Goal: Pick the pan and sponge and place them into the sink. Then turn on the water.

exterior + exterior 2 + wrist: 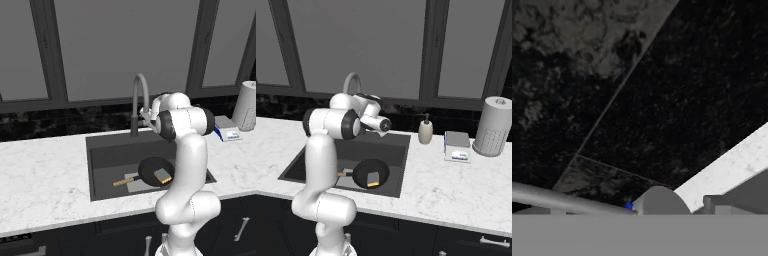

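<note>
The pan [152,170] is lying in the sink [100,150] with the sponge [163,175] resting inside it, the arm partly covering the pan. The gripper [385,125], near the faucet [137,100], is standing released, holding nothing; its fingertips are hard to make out. No stream is discernible.

Light: even, flat, rendered; no glare.
Shadows: faint, soft inside the sink [100,150].
Sharpness: base views slightly soft, low resolution.
Hand view: dim, dark backsplash [662,100] grainy.
</note>
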{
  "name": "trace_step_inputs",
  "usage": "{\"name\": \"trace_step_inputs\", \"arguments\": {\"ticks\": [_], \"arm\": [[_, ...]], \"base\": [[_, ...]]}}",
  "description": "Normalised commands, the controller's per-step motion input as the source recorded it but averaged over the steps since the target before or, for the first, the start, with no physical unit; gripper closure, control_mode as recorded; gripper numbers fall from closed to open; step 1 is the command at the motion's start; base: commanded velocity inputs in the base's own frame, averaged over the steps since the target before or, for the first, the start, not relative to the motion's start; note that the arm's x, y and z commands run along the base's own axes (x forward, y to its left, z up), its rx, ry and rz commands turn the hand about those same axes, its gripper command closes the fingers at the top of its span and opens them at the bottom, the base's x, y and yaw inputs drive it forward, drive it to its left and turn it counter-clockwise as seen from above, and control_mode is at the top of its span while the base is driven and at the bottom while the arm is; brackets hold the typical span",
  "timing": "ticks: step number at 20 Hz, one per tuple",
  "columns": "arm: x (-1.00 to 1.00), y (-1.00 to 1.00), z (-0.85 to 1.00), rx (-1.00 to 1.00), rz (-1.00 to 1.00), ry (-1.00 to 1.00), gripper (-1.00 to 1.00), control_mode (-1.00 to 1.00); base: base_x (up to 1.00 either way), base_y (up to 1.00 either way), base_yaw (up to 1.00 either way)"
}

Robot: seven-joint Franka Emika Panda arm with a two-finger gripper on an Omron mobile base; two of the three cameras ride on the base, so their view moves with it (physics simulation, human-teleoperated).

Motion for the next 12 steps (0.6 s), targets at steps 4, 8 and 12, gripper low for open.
{"name": "trace_step_inputs", "arguments": {"ticks": [4, 8, 12], "arm": [[0.2, 0.0, -0.13, 0.04, 0.0, 0.0, -1.0, -1.0], [0.17, 0.0, -0.1, 0.02, 0.0, 0.0, 1.0, -1.0], [0.06, 0.0, -0.01, 0.0, 0.0, 0.02, 1.0, -1.0]], "base": [[0.0, 0.0, 0.0], [0.0, 0.0, 0.0], [0.0, 0.0, 0.0]]}}
